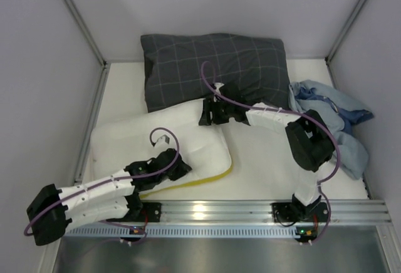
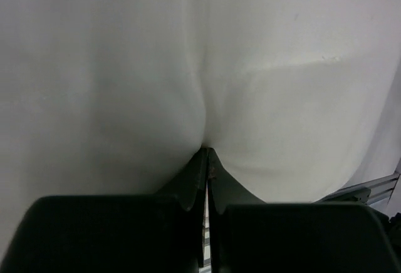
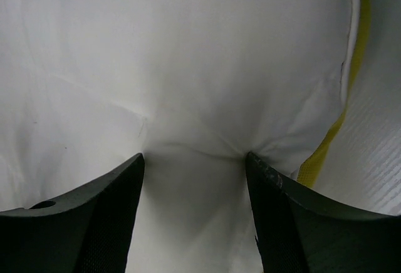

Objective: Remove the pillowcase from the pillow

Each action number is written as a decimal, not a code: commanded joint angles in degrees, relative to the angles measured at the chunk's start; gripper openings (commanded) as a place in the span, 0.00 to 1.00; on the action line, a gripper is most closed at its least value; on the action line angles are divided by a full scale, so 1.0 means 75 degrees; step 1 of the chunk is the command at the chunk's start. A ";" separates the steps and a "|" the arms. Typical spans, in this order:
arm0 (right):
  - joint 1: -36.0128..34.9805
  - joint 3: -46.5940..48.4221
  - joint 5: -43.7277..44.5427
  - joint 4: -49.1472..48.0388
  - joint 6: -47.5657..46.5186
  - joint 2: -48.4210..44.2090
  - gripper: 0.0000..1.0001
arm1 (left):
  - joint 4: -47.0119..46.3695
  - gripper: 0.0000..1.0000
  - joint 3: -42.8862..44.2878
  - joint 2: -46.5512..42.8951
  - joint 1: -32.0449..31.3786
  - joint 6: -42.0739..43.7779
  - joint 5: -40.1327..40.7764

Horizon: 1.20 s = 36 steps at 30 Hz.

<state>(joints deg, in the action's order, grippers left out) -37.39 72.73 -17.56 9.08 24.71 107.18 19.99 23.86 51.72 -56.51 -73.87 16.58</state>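
Pillowcase (image 1: 335,123) is off and lies crumpled in a blue heap at the right side of the table (image 1: 263,160), just beside the right corner of the dark grey checked pillow (image 1: 207,60) and well apart from the pillow (image 1: 156,144). The pillow is bare white and lies at a slant across the left half of the table, with its yellow piping (image 1: 212,176) showing along the near right edge. Left gripper (image 2: 205,155): jaws clenched tight together on a small pinch of the pillow's white cover near its near edge, with a crease running up from the tips. Right gripper (image 3: 194,160): jaws released and well apart at the pillow's far right corner, both tips pressed into the white cover, which puckers between them, not clamped.
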 commanded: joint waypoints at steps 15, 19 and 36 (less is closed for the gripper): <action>-0.2128 -0.2865 0.0618 -0.0847 0.1486 -0.0088 0.63 | -0.1844 0.00 -0.0568 0.0930 0.3468 0.1036 -0.2222; -0.2163 -0.2421 0.0421 -0.1047 0.1487 0.0369 0.63 | -0.1856 0.00 -0.0322 0.1119 0.3808 0.1130 -0.2562; -0.3453 -0.1412 -0.0096 -0.1375 0.1944 0.1577 0.63 | -0.0439 0.00 0.1389 0.1494 0.7276 0.2876 -0.4026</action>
<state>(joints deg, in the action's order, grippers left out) -55.61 66.67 -3.92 -13.37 36.18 113.25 27.77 30.13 61.91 -4.71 -54.63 -12.86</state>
